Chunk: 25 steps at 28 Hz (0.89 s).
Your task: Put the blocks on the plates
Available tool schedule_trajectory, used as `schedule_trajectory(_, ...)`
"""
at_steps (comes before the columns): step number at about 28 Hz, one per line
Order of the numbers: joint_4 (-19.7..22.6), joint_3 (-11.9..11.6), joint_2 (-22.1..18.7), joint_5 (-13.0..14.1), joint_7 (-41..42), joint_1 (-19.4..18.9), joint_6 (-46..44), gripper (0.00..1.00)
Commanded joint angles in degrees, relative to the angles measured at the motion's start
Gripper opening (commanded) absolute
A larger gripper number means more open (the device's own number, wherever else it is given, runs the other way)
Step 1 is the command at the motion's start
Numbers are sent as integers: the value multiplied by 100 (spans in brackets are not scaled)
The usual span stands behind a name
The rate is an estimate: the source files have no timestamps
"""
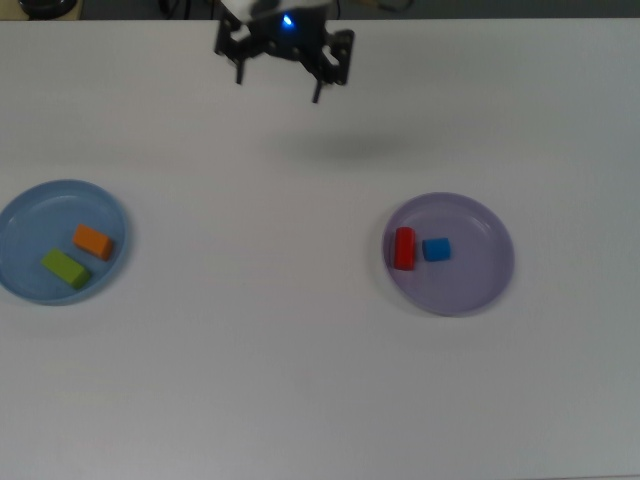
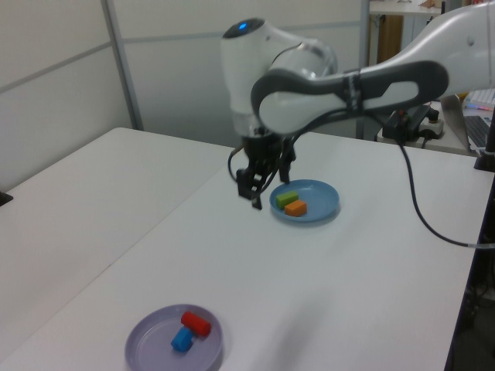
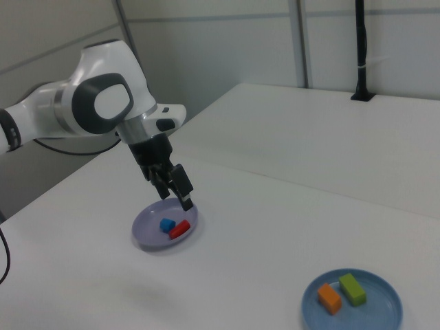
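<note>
The red block (image 1: 403, 248) and the blue block (image 1: 436, 249) lie side by side on the lavender plate (image 1: 480, 285). On the light blue plate (image 1: 30, 205) at the top view's left rest the orange block (image 1: 93, 240) and the green block (image 1: 65, 267). My gripper (image 1: 279, 85) hangs open and empty high above the table near the top view's upper edge, between the two plates and away from both. In the left view the gripper (image 2: 249, 189) is raised in front of the light blue plate (image 2: 321, 205). The right view shows the gripper (image 3: 175, 189) above the lavender plate (image 3: 148, 237).
The white table (image 1: 260, 350) carries only the two plates. A second white table (image 2: 69, 185) adjoins it on the left view's left. A black cable (image 2: 418, 216) trails from the arm on the left view's right.
</note>
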<state>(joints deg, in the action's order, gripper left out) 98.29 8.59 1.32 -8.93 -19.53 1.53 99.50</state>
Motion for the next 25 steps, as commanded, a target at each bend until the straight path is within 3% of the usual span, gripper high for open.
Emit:
schedule_trajectory(1,199,20,-536,435,501,400,-273,100)
schedule_trajectory(5,278,3,-852,796,1109,655,-397,100)
schedule_trajectory(13,296,-155,-897,902,1189,700,68,100)
schedule_trajectory(20,252,-138,-721,902,1223,673,280,100)
schedule_trajectory(25,-134,-103,-194,928,1224,647,280,100)
